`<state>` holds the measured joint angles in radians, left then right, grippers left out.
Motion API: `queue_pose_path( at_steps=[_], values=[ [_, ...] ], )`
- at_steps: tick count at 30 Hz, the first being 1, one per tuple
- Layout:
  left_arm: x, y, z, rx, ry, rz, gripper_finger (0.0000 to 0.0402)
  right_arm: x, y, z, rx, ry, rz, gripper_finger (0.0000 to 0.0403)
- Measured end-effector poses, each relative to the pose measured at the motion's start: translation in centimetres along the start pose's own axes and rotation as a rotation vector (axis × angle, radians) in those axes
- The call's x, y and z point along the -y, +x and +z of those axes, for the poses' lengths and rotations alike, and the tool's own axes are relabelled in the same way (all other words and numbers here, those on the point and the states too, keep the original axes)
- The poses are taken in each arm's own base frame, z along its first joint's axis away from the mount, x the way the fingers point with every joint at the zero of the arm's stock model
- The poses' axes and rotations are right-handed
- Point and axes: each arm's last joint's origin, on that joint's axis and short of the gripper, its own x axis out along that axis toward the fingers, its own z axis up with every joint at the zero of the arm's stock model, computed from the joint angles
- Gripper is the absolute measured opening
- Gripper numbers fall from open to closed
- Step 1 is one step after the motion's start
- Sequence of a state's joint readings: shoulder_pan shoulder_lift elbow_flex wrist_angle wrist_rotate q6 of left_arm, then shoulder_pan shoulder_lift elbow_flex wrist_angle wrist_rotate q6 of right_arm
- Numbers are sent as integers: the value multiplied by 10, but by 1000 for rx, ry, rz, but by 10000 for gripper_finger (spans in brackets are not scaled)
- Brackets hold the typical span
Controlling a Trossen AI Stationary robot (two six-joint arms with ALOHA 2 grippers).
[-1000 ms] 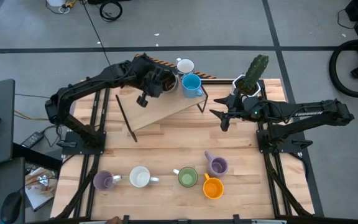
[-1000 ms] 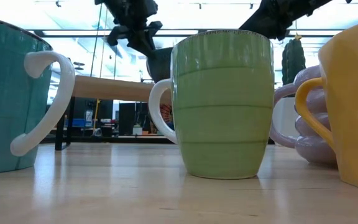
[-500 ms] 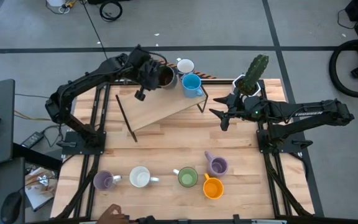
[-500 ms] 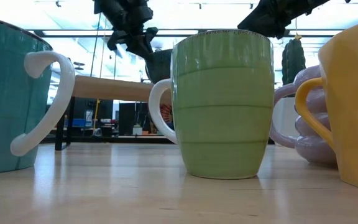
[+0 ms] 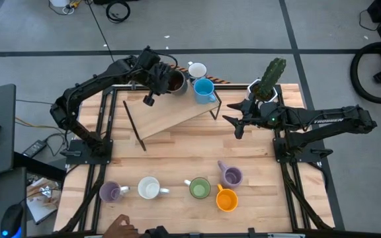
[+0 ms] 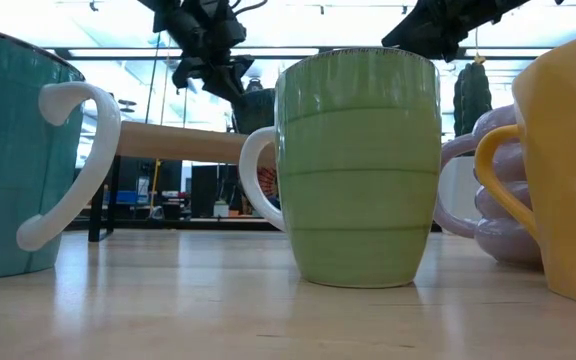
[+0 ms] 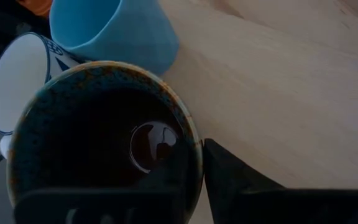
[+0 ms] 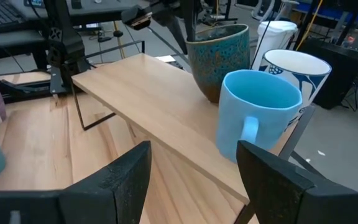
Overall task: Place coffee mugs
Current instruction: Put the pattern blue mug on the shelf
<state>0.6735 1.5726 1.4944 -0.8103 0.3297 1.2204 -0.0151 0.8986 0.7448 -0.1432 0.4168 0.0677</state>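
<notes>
Counter (image 5: 177, 149): pale wood slats, carrying a raised wooden shelf (image 5: 170, 112) on dark legs at the far side.

Cactus pot (image 5: 263, 86): white, on the counter's far right corner, beside the right arm.

Left hand (image 5: 166, 80): over the shelf's far end, fingers clenched on the rim of the dark brown mug (image 5: 174, 81), one finger inside and one outside; from the low view, whether the mug touches the shelf cannot be told.

Right hand (image 5: 233, 123): hovering near the shelf's right end, fingers spread wide and released, nothing between them.

Blue mug (image 5: 204, 90): upright on the shelf, just beside the dark brown mug.

White mug with blue print (image 5: 196, 69): upright at the shelf's far edge, behind the blue mug.

Front row on the counter: purple mug (image 5: 110, 192), white mug (image 5: 149, 189), green mug (image 5: 199, 188), orange mug (image 5: 226, 199), with a second purple mug (image 5: 231, 176) just behind the orange one.
</notes>
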Motion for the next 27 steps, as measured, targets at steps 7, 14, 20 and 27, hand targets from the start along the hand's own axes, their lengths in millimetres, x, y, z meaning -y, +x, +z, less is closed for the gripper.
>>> queue_pose_path(
  at_steps=[7, 14, 20, 27],
  values=[
    [0, 1, 2, 2, -4, 2, 54, 0, 0, 0, 0, 0, 0, 242],
    [1, 1, 3, 5, -1, 0, 57, 0, 0, 0, 1, 0, 0, 242],
    [-1, 1, 8, 19, 0, 26, 91, 0, 0, 2, 17, -10, 1, 242],
    [1, 4, 16, 1, 23, 46, 149, 0, 0, 4, 38, -18, 2, 242]
  ],
)
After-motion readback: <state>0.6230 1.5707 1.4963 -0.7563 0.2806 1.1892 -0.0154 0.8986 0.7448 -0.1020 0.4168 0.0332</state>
